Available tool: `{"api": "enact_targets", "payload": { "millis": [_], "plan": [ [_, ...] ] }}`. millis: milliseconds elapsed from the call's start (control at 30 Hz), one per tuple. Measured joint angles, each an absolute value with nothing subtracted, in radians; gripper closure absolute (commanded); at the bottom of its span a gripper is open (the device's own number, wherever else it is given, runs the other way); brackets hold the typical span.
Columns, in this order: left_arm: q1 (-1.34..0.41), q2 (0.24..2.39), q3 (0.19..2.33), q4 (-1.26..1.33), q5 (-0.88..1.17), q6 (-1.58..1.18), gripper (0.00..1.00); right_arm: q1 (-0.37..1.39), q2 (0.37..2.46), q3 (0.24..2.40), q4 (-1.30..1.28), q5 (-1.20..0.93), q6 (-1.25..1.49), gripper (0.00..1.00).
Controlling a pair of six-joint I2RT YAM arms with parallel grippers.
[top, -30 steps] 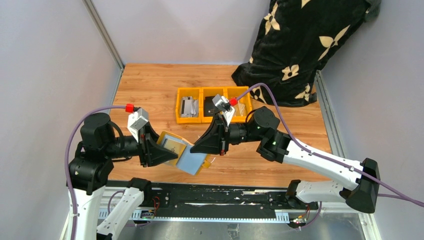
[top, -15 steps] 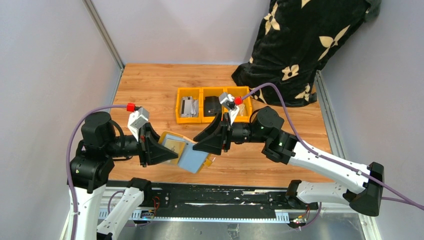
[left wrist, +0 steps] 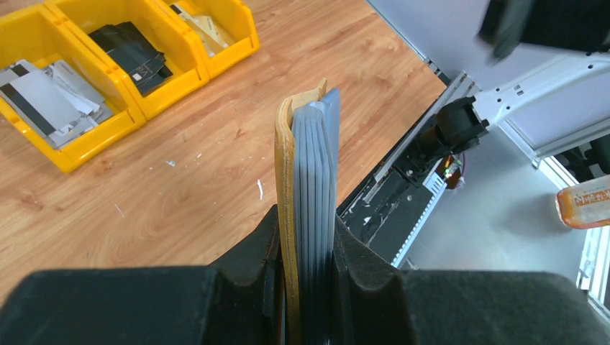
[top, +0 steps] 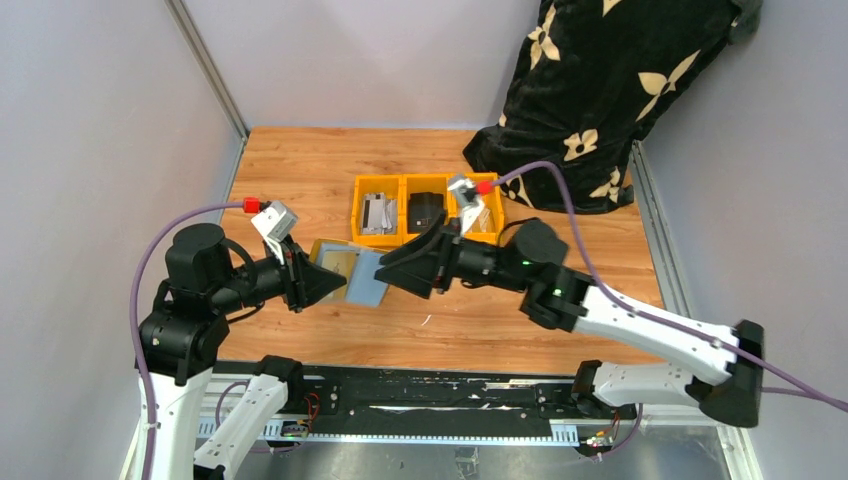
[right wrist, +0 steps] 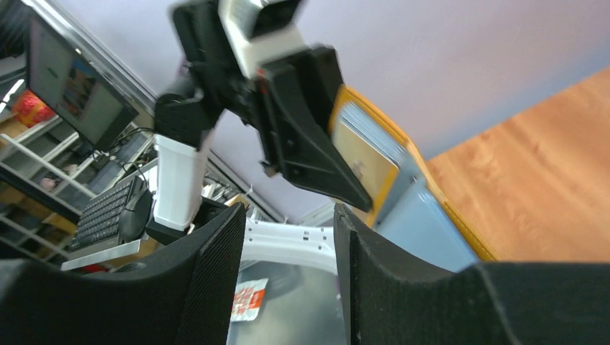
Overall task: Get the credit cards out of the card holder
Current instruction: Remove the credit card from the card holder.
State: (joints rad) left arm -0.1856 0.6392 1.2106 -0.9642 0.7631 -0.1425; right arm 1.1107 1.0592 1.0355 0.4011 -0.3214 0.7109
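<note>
Wooden table [top: 300, 170] below, three orange-yellow bins [top: 403, 238] at its middle. On the near side of the bins, the left gripper [top: 322, 285] is clamped on the mustard card holder [top: 336, 266], holding it up off the wood. The holder hangs open, grey flap toward the right gripper [top: 385, 268], whose jaws are apart and empty, just beside it. The credit cards [right wrist: 368, 128] sit tucked in its pockets.
</note>
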Motion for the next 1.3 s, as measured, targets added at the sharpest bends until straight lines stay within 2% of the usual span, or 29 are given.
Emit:
{"api": "enact_targets", "payload": {
  "millis": [200, 633, 833, 967, 1100, 1300],
  "plan": [
    [-0.186, 0.641, 1.211, -0.968, 0.810, -0.146, 1.00, 1.118, 1.216, 0.957, 0.473, -0.332, 0.848, 0.50],
    [-0.183, 0.642, 1.211, -0.966, 0.909, -0.141, 0.99, 1.127, 1.283, 0.951, 0.656, -0.371, 0.985, 0.50],
    [-0.177, 0.642, 1.211, -0.962, 0.943, -0.133, 0.86, 1.129, 1.283, 0.951, 0.659, -0.370, 0.995, 0.55],
    [-0.172, 0.642, 1.211, -0.958, 0.972, -0.130, 0.71, 1.137, 1.280, 0.957, 0.638, -0.356, 0.978, 0.66],
    [-0.169, 0.642, 1.211, -0.952, 1.021, -0.126, 0.58, 1.146, 1.280, 0.965, 0.613, -0.340, 0.966, 0.72],
    [-0.167, 0.640, 1.211, -0.941, 1.135, -0.123, 0.53, 1.155, 1.258, 0.965, 0.599, -0.323, 0.956, 0.80]
  ]
}}
